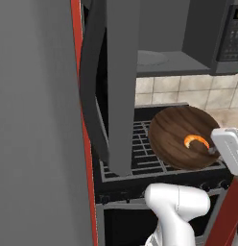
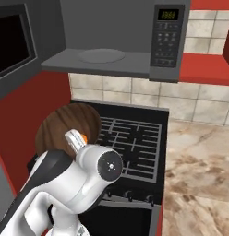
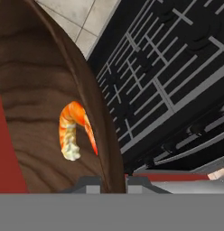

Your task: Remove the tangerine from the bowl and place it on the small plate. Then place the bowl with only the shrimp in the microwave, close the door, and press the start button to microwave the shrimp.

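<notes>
My gripper [image 3: 114,184] is shut on the rim of the dark wooden bowl [image 1: 181,137], which hangs tilted just above the stove. The rim of the bowl [image 3: 37,90] runs down between my two fingertips. Inside lies the curved orange shrimp [image 3: 73,131], which also shows in the left base view [image 1: 195,141]. In that view my gripper [image 1: 210,150] is at the bowl's right edge. Above the bowl the microwave [image 2: 167,41] stands with its door [image 2: 12,41] swung open to the left. The tangerine and the small plate are out of view.
The black stove grates [image 2: 130,143] lie under the bowl. The microwave's grey turntable [image 2: 101,56] is bare. The open door [image 1: 122,86] hangs as a tall grey slab left of the bowl. A marble counter [image 2: 204,170] lies to the right, with tiled wall behind.
</notes>
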You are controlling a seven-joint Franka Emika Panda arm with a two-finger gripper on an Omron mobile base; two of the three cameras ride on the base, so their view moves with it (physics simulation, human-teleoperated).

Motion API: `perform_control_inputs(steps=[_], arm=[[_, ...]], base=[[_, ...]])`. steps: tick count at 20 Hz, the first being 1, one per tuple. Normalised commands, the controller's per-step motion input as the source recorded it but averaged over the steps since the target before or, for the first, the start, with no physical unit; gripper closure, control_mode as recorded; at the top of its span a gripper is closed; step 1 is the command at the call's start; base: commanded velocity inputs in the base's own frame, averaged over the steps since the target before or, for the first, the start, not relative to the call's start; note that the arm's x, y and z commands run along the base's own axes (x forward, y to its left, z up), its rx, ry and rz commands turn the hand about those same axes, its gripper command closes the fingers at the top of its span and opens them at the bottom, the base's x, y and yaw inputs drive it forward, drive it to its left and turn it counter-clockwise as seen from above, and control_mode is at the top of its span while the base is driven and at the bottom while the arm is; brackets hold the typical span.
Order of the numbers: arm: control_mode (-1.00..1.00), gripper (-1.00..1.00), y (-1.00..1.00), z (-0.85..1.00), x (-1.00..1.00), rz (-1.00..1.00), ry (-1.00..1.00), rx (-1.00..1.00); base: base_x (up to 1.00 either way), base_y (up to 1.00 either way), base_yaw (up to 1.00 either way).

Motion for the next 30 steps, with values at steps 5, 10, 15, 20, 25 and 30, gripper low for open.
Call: perform_control_inputs(steps=[5, 10, 15, 20, 25, 30], arm=[[1.0, 1.0, 0.0, 0.0, 0.0, 0.0, 0.0, 0.0], [1.0, 1.0, 0.0, 0.0, 0.0, 0.0, 0.0, 0.0], [1.0, 1.0, 0.0, 0.0, 0.0, 0.0, 0.0, 0.0], [1.0, 1.0, 0.0, 0.0, 0.0, 0.0, 0.0, 0.0], [1.0, 1.0, 0.0, 0.0, 0.0, 0.0, 0.0, 0.0], [1.0, 1.0, 0.0, 0.0, 0.0, 0.0, 0.0, 0.0]], base=[[0.41, -0.14, 0.0], [0.42, -0.24, 0.01], [0.04, -0.36, 0.01], [0.13, -0.19, 0.0], [0.03, -0.09, 0.0], [0.26, -0.55, 0.0]])
